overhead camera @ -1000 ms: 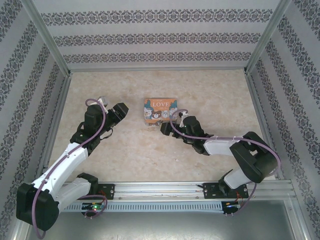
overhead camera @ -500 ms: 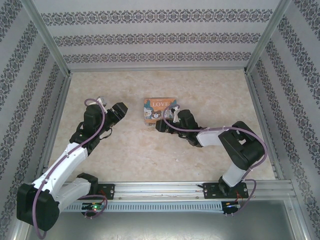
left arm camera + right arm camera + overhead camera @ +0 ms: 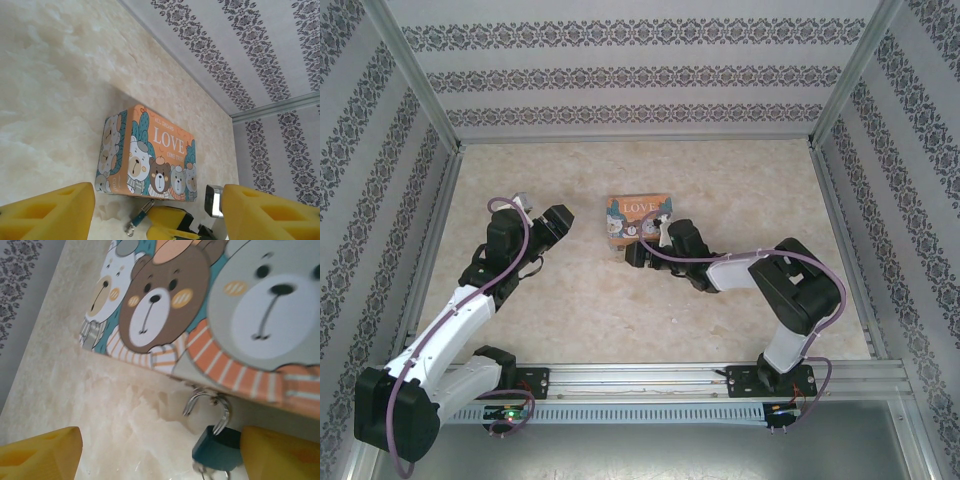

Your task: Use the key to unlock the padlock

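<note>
Right wrist view has the right gripper point(image 3: 160, 452) with jaws apart around the padlock point(image 3: 216, 449) beside the box point(image 3: 200, 305), so it should probably centre on the blue body before closing.

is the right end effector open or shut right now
Open: the right end effector has its yellow fingers spread wide in the wrist view, the padlock lying between them near one finger, not clamped.

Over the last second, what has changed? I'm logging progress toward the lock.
The right claw slid left along the front of the LOVE box, its arm folding in. The padlock now lies between its open fingers, and it grips nothing. The left claw, also open, and the box stayed put.
</note>
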